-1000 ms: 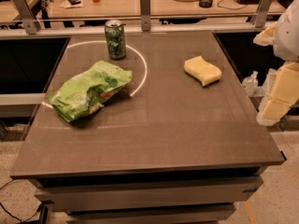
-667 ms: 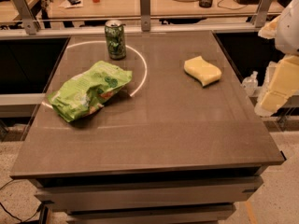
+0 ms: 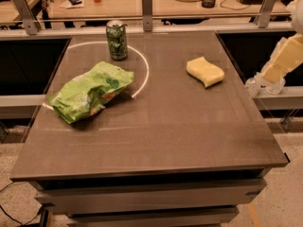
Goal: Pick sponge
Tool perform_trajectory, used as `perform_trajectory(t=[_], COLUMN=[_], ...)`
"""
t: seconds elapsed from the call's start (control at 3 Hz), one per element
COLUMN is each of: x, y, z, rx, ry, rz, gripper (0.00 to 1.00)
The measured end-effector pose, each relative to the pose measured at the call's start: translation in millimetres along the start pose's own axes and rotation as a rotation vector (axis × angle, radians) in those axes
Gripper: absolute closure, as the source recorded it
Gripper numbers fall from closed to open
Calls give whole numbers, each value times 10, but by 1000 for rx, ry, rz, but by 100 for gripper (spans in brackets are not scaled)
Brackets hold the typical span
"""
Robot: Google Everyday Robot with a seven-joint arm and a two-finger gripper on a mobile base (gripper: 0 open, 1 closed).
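The sponge point(image 3: 205, 71) is a pale yellow foam block with wavy edges, lying flat on the grey table point(image 3: 156, 136) at the right rear. My gripper point(image 3: 277, 65) shows at the frame's right edge, beyond the table's right side and to the right of the sponge. It hangs tilted with its pale yellow pads pointing down-left, and it holds nothing that I can see. It is well apart from the sponge.
A wrinkly green snack bag point(image 3: 90, 91) lies at the table's left. A green can point(image 3: 116, 40) stands upright at the rear, on a white circle line. A rail with metal posts point(image 3: 147, 4) and a cluttered desk lie behind the table.
My gripper has risen a little at the right edge of the view. The sponge, bag and can have not moved.
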State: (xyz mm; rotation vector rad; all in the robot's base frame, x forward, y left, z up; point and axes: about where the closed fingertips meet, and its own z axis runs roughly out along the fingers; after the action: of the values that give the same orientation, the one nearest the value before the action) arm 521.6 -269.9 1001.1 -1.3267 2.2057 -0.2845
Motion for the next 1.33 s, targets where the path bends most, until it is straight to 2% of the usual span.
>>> perform_trajectory(t=[0.33,0.67,1.0,1.33], x=[14,-13,-106,-203], y=[-310,-444,-488,-493], z=[199,526,867,1224], rx=[38,35,-6,-52], ry=[-116,-238,-298,-309], rz=[106,188,223,221], gripper=[0,0,0,0])
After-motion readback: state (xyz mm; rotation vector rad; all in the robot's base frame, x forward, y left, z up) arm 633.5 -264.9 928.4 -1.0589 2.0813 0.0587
